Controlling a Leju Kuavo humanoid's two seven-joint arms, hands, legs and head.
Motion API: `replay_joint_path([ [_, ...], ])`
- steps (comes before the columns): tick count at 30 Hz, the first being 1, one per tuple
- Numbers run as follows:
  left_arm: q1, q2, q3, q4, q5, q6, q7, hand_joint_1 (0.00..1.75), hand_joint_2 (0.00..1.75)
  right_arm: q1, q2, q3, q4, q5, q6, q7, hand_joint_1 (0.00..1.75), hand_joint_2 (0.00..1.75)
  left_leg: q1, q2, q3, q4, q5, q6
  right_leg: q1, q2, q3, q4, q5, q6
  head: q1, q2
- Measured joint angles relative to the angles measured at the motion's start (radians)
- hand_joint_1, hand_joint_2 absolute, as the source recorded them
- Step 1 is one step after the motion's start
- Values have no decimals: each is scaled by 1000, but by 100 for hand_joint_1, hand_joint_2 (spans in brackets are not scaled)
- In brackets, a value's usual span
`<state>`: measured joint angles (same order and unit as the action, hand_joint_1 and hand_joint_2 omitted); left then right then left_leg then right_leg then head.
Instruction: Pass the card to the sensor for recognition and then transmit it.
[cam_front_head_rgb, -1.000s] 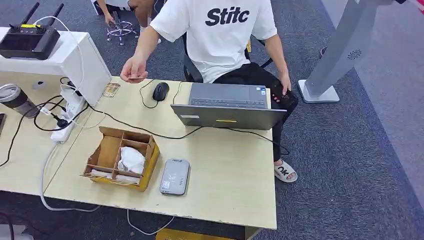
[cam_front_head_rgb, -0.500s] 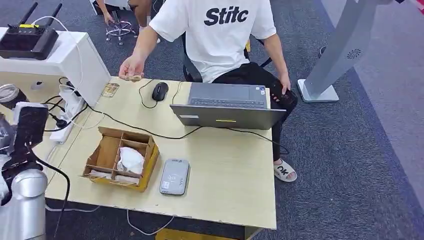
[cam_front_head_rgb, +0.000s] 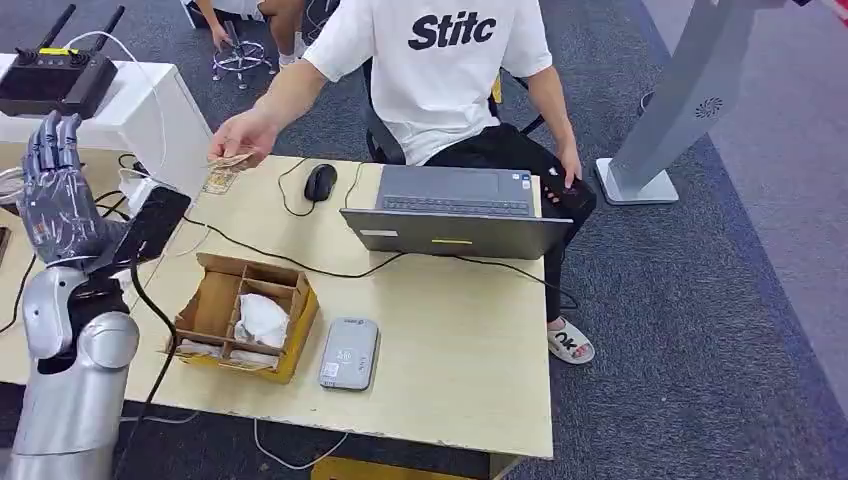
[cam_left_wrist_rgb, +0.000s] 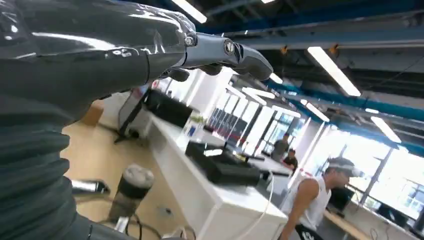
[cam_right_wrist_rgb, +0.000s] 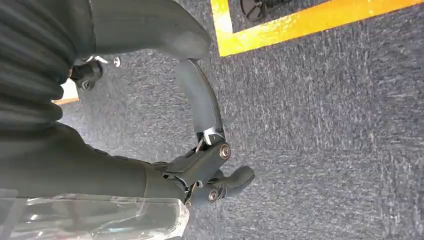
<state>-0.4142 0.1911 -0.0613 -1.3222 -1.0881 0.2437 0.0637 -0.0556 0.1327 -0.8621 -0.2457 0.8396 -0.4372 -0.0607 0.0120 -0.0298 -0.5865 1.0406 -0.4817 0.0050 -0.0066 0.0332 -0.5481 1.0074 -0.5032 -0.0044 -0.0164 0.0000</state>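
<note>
Pale wooden table (cam_front_head_rgb: 450, 340) across the head view, grey carpet around it. Person in a white shirt (cam_front_head_rgb: 440, 70) seated at the far edge behind an open grey laptop (cam_front_head_rgb: 455, 215). White box-shaped stand (cam_front_head_rgb: 150, 125) at far left with a black antenna device (cam_front_head_rgb: 55, 80) on top. Silver left arm raised at the table's left edge, left hand (cam_front_head_rgb: 55, 195) upright, fingers (cam_front_head_rgb: 50, 140) straight, close together, holding nothing; well apart from the card. Brown divided cardboard box (cam_front_head_rgb: 245, 315) near the front edge, white crumpled wrapping in one compartment. Grey card sensor (cam_front_head_rgb: 349, 353) flat on the table just right of the box, bare on top. Black mouse (cam_front_head_rgb: 320, 182) left of the laptop. Person's hand (cam_front_head_rgb: 240, 135) out over the far left corner of the table, pinching the card (cam_front_head_rgb: 232, 158), small, tan; second card-like item (cam_front_head_rgb: 220, 181) flat on the table just under it. Card far from both robot hands, across the table from the sensor. Right hand (cam_right_wrist_rgb: 200, 170) in the right wrist view hanging over carpet, fingers loosely curled, index fingertip meeting the thumb tip, holding nothing.
</note>
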Motion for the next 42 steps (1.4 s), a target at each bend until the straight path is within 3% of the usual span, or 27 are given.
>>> replay_joint_path([
  [3,-44,14,-56,10,-106,0,25,0,175,-1,-3,-3,0,9,5,-5,0,175,0,0,0,0,0,0,0,0,0,0,0,0,0,0],
  [10,-117,19,-144,51,-183,-4,53,0,175,-2,-7,-7,0,10,5,-13,0,175,0,0,0,0,0,0,0,0,0,0,1,0,0,0],
  [29,-162,26,-229,159,-220,-23,58,0,175,0,-14,-26,1,18,13,-16,0,175,0,0,0,0,0,0,0,0,0,0,1,0,0,0],
  [30,-163,29,-230,163,-220,-23,58,10,175,0,-14,-27,1,18,17,-16,0,175,0,0,0,0,0,0,0,0,0,0,1,0,0,0],
  [31,-164,32,-231,168,-220,-24,58,58,175,1,-14,-28,1,18,18,-16,0,175,0,0,0,0,0,0,0,0,0,0,1,0,0,0],
  [34,-165,43,-232,181,-219,-28,68,154,175,1,-14,-31,1,20,18,-17,0,175,0,0,-1,0,0,0,0,0,0,0,1,0,1,0],
  [37,-166,55,-232,196,-218,-26,74,175,175,3,-14,-32,1,23,18,-17,0,175,0,0,-1,0,0,0,0,0,0,0,0,0,0,0],
  [42,-165,79,-232,229,-212,-14,80,175,175,4,-15,-33,1,28,18,-19,0,175,0,0,-1,0,0,0,0,0,-1,0,0,0,0,0],
])
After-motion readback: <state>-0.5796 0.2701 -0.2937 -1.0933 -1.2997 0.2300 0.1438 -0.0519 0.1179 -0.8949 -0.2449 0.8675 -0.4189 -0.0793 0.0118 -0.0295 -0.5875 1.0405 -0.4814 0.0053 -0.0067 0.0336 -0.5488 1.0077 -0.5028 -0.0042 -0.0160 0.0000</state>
